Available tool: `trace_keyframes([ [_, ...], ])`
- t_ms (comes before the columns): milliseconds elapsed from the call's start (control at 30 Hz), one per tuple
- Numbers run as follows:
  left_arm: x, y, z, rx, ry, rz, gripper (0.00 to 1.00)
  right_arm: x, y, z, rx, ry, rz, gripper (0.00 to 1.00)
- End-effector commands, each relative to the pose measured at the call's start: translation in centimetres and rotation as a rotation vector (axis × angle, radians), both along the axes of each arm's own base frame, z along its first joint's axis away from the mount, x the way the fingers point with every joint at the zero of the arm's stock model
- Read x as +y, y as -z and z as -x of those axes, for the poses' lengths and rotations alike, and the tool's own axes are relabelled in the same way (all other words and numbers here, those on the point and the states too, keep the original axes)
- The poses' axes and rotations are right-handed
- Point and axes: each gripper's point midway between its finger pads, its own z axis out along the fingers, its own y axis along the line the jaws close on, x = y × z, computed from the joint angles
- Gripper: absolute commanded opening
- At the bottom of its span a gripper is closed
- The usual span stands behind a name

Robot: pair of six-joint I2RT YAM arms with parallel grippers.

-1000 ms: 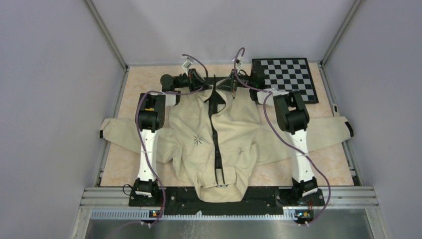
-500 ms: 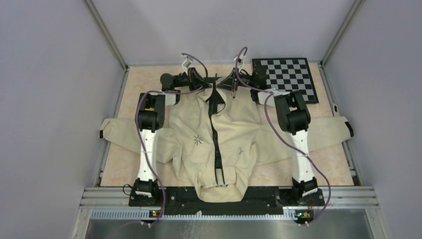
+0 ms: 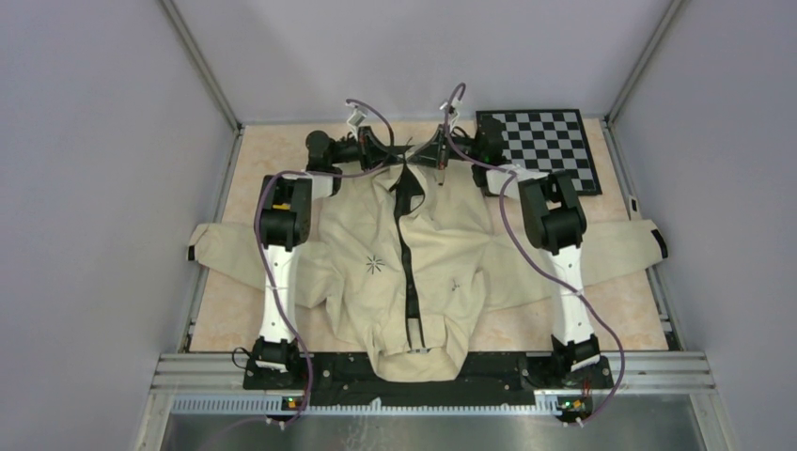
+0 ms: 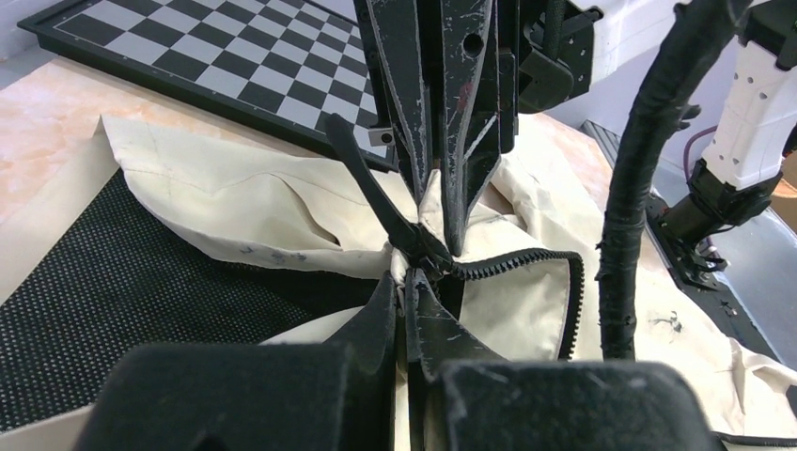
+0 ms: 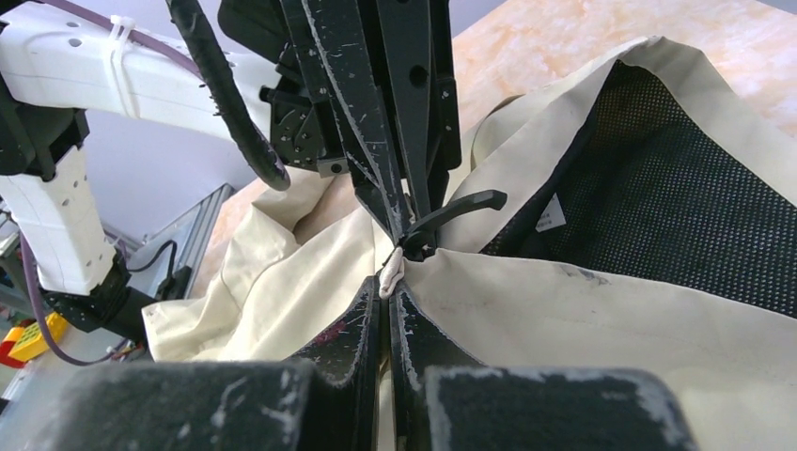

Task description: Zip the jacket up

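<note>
The cream jacket (image 3: 442, 244) lies spread on the table, its hem at the far side and its black zipper (image 3: 406, 254) running down the middle. My left gripper (image 3: 395, 160) and right gripper (image 3: 421, 160) meet tip to tip at the hem's zipper end. In the left wrist view my left gripper (image 4: 410, 282) is shut on the cream hem edge beside the zipper teeth (image 4: 512, 263) and the black pull tab (image 4: 371, 193). In the right wrist view my right gripper (image 5: 387, 287) is shut on the facing hem edge, with the pull tab (image 5: 456, 207) just beyond it.
A black-and-white checkerboard (image 3: 545, 146) lies at the far right, close behind the right arm. The jacket sleeves (image 3: 216, 246) reach both side edges of the table. Grey walls enclose three sides. The jacket's black mesh lining (image 4: 122, 282) shows at the open hem.
Both grippers have edged slightly toward the far side with the hem held between them. The rest of the jacket has not moved.
</note>
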Motion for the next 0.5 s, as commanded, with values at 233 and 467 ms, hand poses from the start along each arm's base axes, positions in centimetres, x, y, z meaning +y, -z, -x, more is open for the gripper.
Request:
trace_keyframes([
  [233,0.5,-0.7,2.1,-0.037,0.067,0.002,0.00,-1.5,-7.7,-2.4,-0.202,0.149,-0.071,0.00],
  [467,0.5,-0.7,2.3,-0.040,0.069,0.001,0.00,-1.6,-8.3,-2.5,-0.198,0.170,-0.093,0.00],
])
